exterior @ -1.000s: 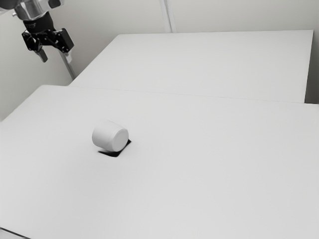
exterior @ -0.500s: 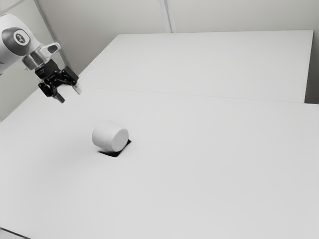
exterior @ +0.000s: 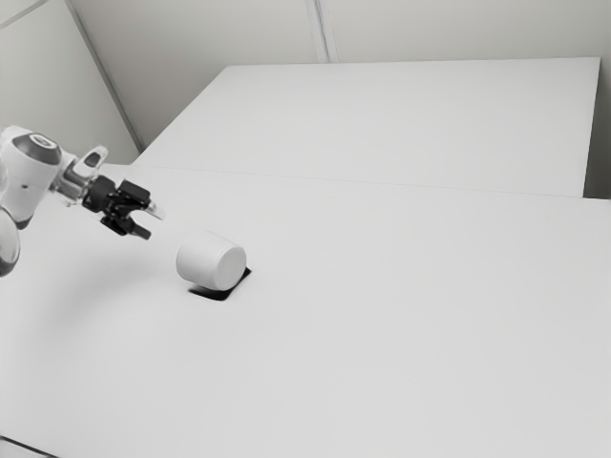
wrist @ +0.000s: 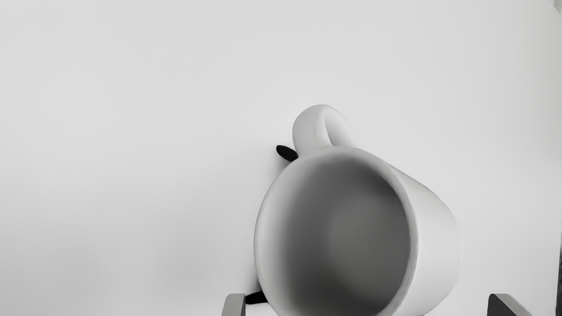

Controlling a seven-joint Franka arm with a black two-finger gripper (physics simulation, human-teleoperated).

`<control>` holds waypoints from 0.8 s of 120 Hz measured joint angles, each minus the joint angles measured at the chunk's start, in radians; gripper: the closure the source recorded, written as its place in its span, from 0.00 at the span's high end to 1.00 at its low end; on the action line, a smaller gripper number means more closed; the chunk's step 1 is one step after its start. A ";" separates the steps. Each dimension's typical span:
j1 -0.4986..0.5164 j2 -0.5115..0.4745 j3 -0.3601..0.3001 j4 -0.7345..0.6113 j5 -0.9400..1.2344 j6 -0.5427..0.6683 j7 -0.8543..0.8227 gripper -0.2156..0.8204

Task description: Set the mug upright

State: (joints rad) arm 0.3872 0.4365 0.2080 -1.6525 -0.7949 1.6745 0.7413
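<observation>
Mug (exterior: 208,260) on its side, mouth toward tool (exterior: 154,224); jaws wide apart.

We see our white mug (exterior: 205,260) lying on its side on the pale table (exterior: 382,324), its open mouth facing us, its flat base toward the exterior view's right, its looped handle (wrist: 307,129) jutting from its wall.

Pale walls (exterior: 458,31) and a white table (exterior: 401,334) show an indoor room.
</observation>
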 joint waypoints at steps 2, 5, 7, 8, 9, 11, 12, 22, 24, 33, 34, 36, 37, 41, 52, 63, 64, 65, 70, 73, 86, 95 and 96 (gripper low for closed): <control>0.000 0.008 0.001 0.002 -0.004 -0.008 0.014 0.79; 0.000 0.019 0.002 0.006 -0.012 -0.020 0.034 0.79; 0.000 0.027 0.002 0.011 -0.017 -0.027 0.047 0.79; 0.000 0.032 0.002 0.015 -0.019 -0.031 0.053 0.79; 0.000 0.039 0.003 0.023 -0.021 -0.035 0.059 0.79; 0.000 0.055 0.004 0.041 -0.026 -0.044 0.072 0.79; 0.000 0.063 0.004 0.050 -0.028 -0.049 0.078 0.79; 0.000 0.120 0.006 0.101 -0.068 -0.090 0.133 0.79; 0.000 0.125 0.006 0.104 -0.077 -0.096 0.144 0.79; 0.000 0.135 0.007 0.104 -0.133 -0.125 0.186 0.79; 0.000 0.135 0.007 0.103 -0.140 -0.128 0.190 0.79; 0.001 0.136 0.007 0.100 -0.152 -0.134 0.198 0.79; 0.001 0.136 0.007 0.097 -0.159 -0.137 0.202 0.79; 0.001 0.136 0.013 0.082 -0.184 -0.150 0.218 0.79; 0.002 0.133 0.026 0.042 -0.241 -0.185 0.257 0.79; 0.000 0.131 0.028 0.025 -0.275 -0.215 0.291 0.79; 0.000 0.130 0.028 0.022 -0.277 -0.218 0.294 0.79; 0.000 0.129 0.028 0.020 -0.280 -0.220 0.296 0.79; -0.001 0.123 0.030 0.010 -0.291 -0.234 0.309 0.79; -0.002 0.116 0.034 0.002 -0.296 -0.243 0.317 0.79; -0.001 0.105 0.044 -0.021 -0.313 -0.274 0.346 0.79; -0.006 0.111 0.045 -0.030 -0.327 -0.288 0.356 0.79; -0.007 0.112 0.045 -0.031 -0.328 -0.289 0.356 0.79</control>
State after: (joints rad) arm 0.3803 0.5484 0.2528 -1.6840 -1.1230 1.3859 1.0976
